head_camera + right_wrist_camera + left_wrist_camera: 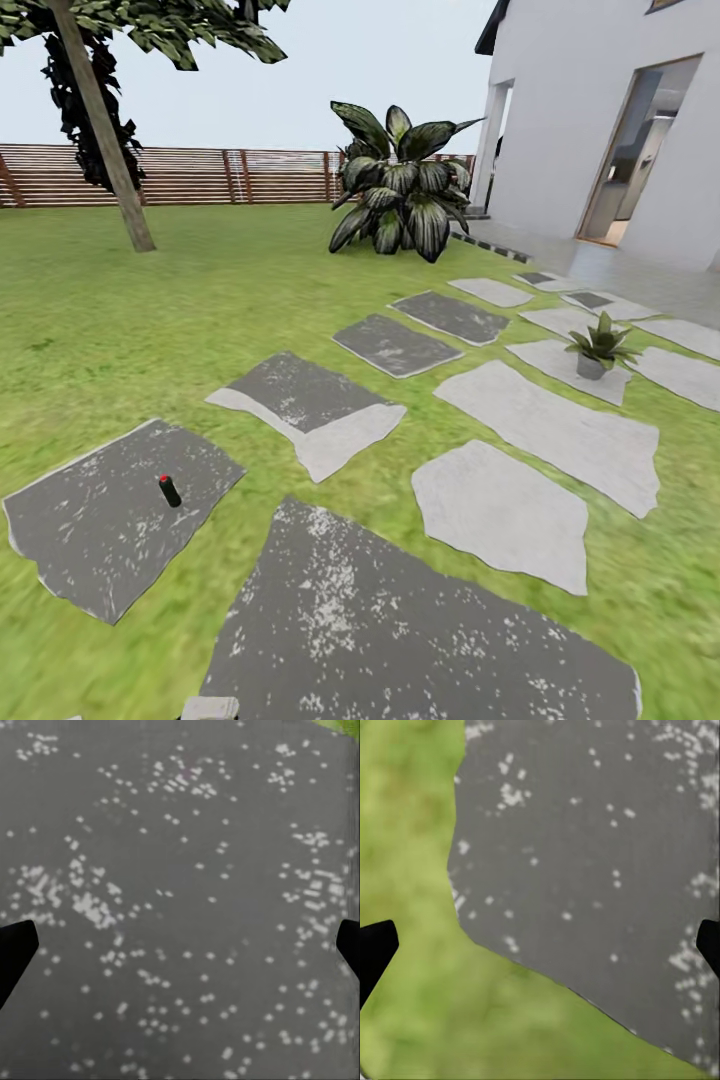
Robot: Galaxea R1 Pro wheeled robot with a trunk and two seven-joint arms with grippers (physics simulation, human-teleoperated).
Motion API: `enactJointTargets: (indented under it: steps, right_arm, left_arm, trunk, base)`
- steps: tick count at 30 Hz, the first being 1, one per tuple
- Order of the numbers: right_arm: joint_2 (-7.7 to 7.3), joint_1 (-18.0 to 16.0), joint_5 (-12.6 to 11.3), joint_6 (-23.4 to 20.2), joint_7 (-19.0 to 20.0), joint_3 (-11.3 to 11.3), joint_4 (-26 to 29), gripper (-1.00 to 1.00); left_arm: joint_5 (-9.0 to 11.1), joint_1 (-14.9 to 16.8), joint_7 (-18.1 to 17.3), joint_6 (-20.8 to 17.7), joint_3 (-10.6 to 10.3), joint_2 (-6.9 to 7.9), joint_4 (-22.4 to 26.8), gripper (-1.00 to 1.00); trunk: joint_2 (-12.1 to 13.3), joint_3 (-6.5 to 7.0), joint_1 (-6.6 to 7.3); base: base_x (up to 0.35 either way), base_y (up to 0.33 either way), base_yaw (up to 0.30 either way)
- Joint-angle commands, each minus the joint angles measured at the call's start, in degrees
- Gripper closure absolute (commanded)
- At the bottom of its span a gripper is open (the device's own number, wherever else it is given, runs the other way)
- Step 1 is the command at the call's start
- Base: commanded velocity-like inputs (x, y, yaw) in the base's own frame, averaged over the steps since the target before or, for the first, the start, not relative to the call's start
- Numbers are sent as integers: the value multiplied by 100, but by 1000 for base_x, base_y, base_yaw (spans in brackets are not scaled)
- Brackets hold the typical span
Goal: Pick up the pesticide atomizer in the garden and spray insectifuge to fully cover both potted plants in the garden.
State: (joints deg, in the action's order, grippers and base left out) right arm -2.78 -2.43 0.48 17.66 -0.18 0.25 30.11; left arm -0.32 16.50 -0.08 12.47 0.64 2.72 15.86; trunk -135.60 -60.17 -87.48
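Note:
The pesticide atomizer [169, 491], a small dark bottle with a red top, stands upright on a grey stepping stone [110, 520] at the lower left of the head view. A potted plant [601, 350], a low green rosette in a grey pot, sits on a pale stone at the right. My left gripper [540, 945] is open above the edge of a stone and the lawn, with nothing between its black fingertips [375, 949]. My right gripper [180, 945] is open over speckled grey stone, also holding nothing.
Stepping stones [540, 425] run across the lawn [200, 300] toward the white house [600, 120] and its paved strip. A big broad-leaved plant [400, 180] grows near the house corner. A leaning tree trunk [105, 140] and a brown slatted fence [200, 175] stand at the back.

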Motion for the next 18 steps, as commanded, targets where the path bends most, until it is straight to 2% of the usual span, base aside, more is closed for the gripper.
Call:
enactJointTargets:
  steps: [1, 5, 12, 18]
  right_arm:
    - [-2, -3, 5, 18, -4, -1, -5, -100]
    - [-3, -3, 5, 18, -7, -12, -5, -100]
    - [-2, -3, 5, 18, -8, -16, -5, -100]
    - [-3, -3, 5, 18, -8, -16, -5, -100]
  left_arm:
    - [-4, 3, -1, 19, 6, 0, -4, -100]
    - [-4, 3, -1, 19, 6, 0, -4, -100]
    - [-4, 3, -1, 19, 6, 0, -4, -100]
    - [-4, 3, -1, 19, 6, 0, -4, -100]
  trunk:
    - [-1, -5, -2]
    - [-1, -5, -2]
    - [-1, -5, -2]
    - [-1, -5, -2]
  base:
    - [280, -167, 25]
    - [280, -167, 88]
    - [280, -167, 207]
    - [271, -171, 37]
